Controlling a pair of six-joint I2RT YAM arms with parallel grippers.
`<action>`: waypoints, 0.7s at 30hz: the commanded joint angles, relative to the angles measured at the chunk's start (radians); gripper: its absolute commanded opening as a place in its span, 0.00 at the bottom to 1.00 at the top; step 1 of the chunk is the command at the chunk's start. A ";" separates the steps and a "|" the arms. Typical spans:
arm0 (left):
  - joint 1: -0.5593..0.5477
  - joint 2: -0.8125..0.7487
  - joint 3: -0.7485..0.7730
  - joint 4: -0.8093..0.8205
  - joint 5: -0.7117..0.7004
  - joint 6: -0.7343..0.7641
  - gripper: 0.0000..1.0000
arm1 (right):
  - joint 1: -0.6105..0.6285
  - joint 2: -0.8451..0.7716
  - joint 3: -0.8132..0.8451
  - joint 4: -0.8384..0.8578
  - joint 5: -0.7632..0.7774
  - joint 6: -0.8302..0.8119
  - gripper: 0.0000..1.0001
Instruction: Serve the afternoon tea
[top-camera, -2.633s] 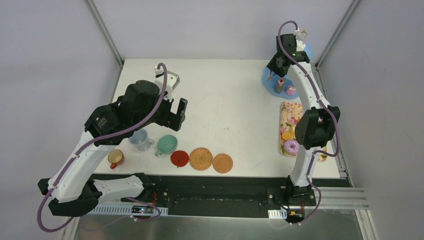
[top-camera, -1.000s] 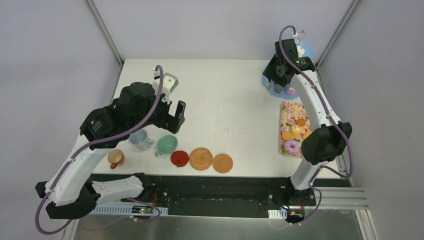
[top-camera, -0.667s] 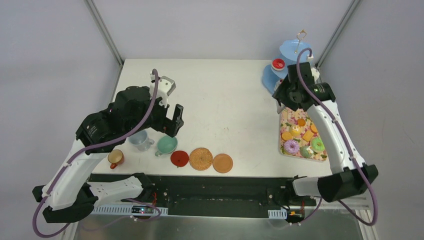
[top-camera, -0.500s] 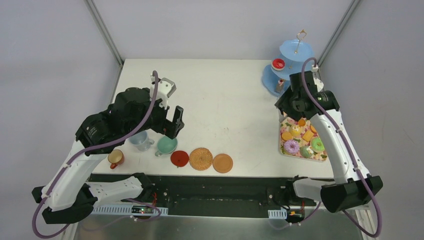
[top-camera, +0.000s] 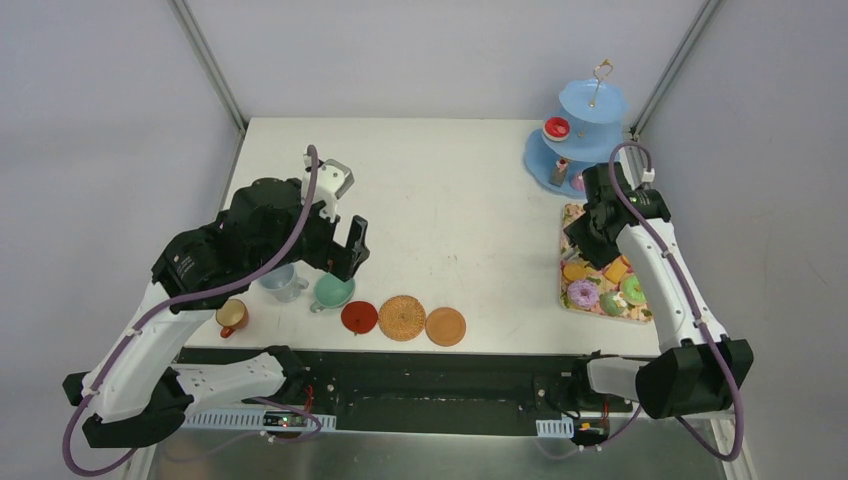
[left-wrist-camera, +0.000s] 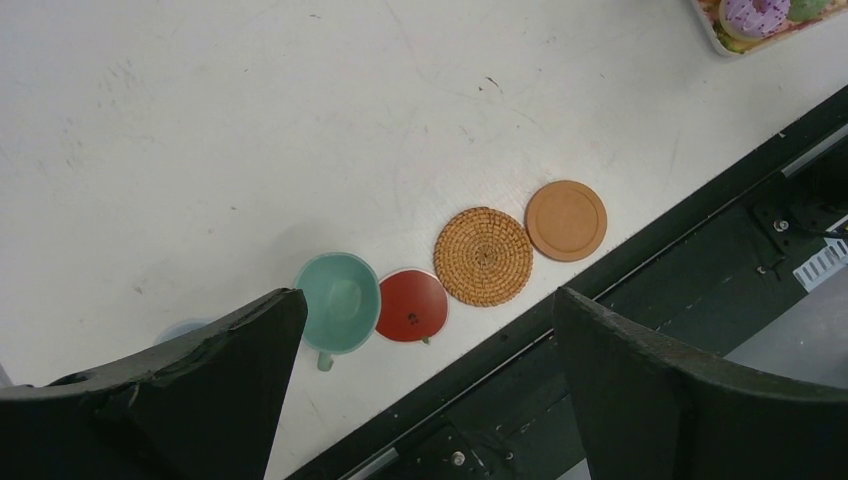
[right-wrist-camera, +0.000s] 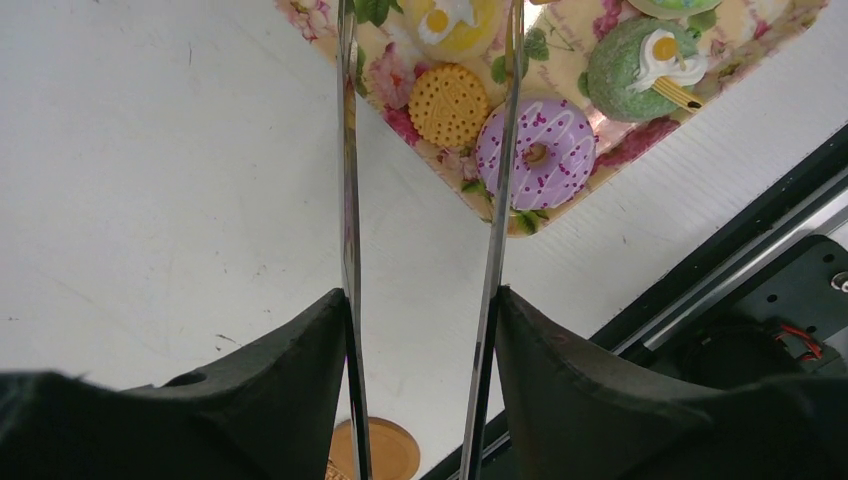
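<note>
The mint green cup (top-camera: 333, 290), grey-blue cup (top-camera: 280, 281) and orange cup (top-camera: 232, 316) stand at the front left. The red coaster (top-camera: 359, 316), woven coaster (top-camera: 402, 318) and tan coaster (top-camera: 445, 326) lie in a row to their right. My left gripper (top-camera: 352, 250) is open and empty above the mint cup (left-wrist-camera: 340, 302) and red coaster (left-wrist-camera: 411, 305). My right gripper (right-wrist-camera: 420, 300) is part open, holding the metal tongs (right-wrist-camera: 347, 150), held over the tray's donuts and biscuits. A biscuit (right-wrist-camera: 451, 105) and a purple donut (right-wrist-camera: 535, 152) lie just beyond the tong arms. The light-blue stand (top-camera: 585, 130) holds a few sweets.
The floral tray (top-camera: 573, 215) lies along the right edge, below the stand. It also holds a green donut (right-wrist-camera: 640, 55) and a yellow one (right-wrist-camera: 450, 20). The table's black front edge (left-wrist-camera: 640, 290) runs just past the coasters.
My right arm has swung back from the stand to above the floral tray, tongs still held. My left gripper has drifted slightly nearer the mint cup.
</note>
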 joint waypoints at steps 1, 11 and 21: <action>-0.017 -0.008 0.001 0.019 -0.011 0.001 1.00 | -0.010 0.016 -0.026 0.038 0.018 0.102 0.57; -0.044 0.015 0.017 0.016 -0.064 0.033 1.00 | -0.010 0.073 -0.072 0.099 -0.013 0.138 0.57; -0.051 0.040 0.033 0.018 -0.086 0.047 1.00 | -0.010 0.110 -0.093 0.115 0.000 0.118 0.50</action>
